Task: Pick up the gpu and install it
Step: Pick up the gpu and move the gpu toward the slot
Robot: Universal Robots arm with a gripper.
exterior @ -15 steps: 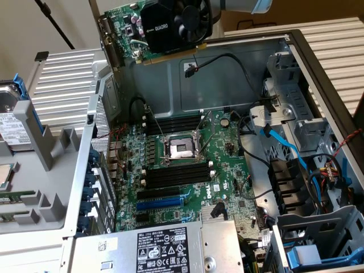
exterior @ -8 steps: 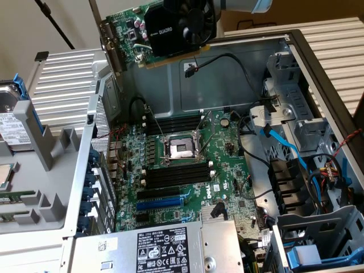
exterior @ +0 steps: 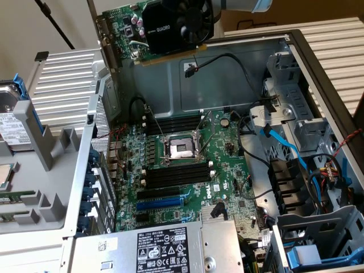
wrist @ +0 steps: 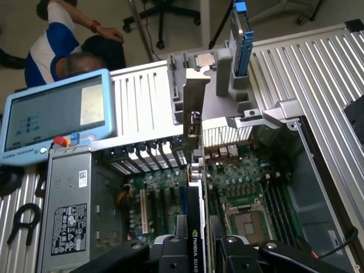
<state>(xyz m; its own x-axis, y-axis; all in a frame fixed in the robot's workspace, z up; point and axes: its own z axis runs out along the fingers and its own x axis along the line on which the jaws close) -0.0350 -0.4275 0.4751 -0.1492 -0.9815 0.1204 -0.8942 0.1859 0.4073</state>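
Note:
The gpu [exterior: 170, 28], a green card with a black fan cooler marked QUADRO and a silver end bracket [exterior: 108, 42], hangs high over the back of the open computer case, well above the motherboard [exterior: 227, 165]. In the wrist view the gpu [wrist: 196, 227] is seen edge-on, its bracket [wrist: 193, 108] pointing away, with my gripper [wrist: 199, 255] shut on it between the black fingers [wrist: 173, 250]. Below it lie the motherboard [wrist: 239, 176] and its expansion slots [wrist: 145, 207]. The blue and black slots [exterior: 162, 202] sit near the power supply.
The power supply [exterior: 159, 247] is at the case's near end, and a drive cage [exterior: 318, 233] with blue cables [exterior: 284, 145] is at the exterior view's right. A grey parts holder [exterior: 45, 187] stands left. A teach pendant [wrist: 57, 114] and a person [wrist: 57, 45] are beyond the case.

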